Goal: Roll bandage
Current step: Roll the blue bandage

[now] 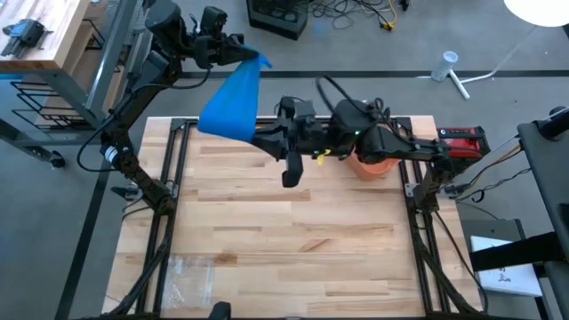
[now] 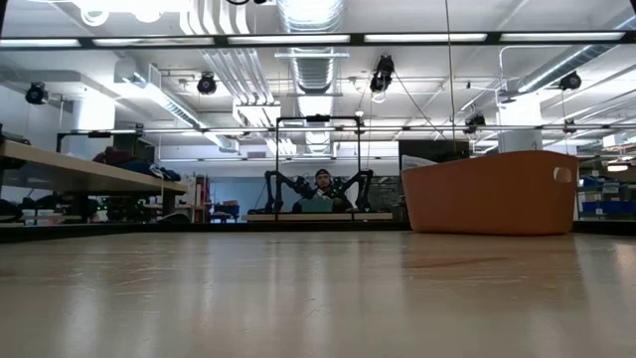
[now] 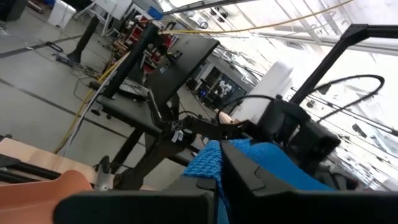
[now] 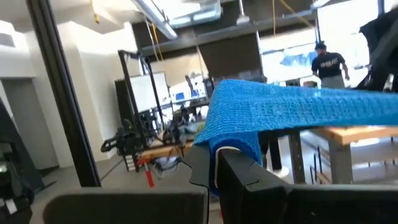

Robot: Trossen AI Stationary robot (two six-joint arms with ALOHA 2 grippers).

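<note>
The blue bandage (image 1: 229, 102) hangs in the air over the table's far left corner, stretched as a wide band between my two grippers. My left gripper (image 1: 252, 55) is shut on its far upper end, beyond the table's far edge. My right gripper (image 1: 255, 136) is shut on its lower end, above the table's far edge. In the left wrist view the bandage (image 3: 273, 165) runs off toward the right arm. In the right wrist view the bandage (image 4: 298, 106) runs sideways from the fingers. Neither gripper shows in the low view. My left gripper pinches the bandage's upper end (image 3: 208, 163) between its two fingers, which lie about level. The cloth is bunched there, layers not countable. The bandage is clear of the table and runs away toward the other gripper. My right gripper pinches the bandage's lower end (image 4: 233, 134) between its two fingers, reaching about level toward the table's left. The cloth bulges over the fingertips. From there the band runs off straight and drawn taut, clear of the table.
An orange tub (image 1: 373, 166) stands at the table's far right, under the right arm, and the same tub (image 2: 492, 192) shows in the low view. A clear plastic bag (image 1: 188, 276) lies at the near left corner. The wooden table (image 1: 284, 240) is bare in the middle.
</note>
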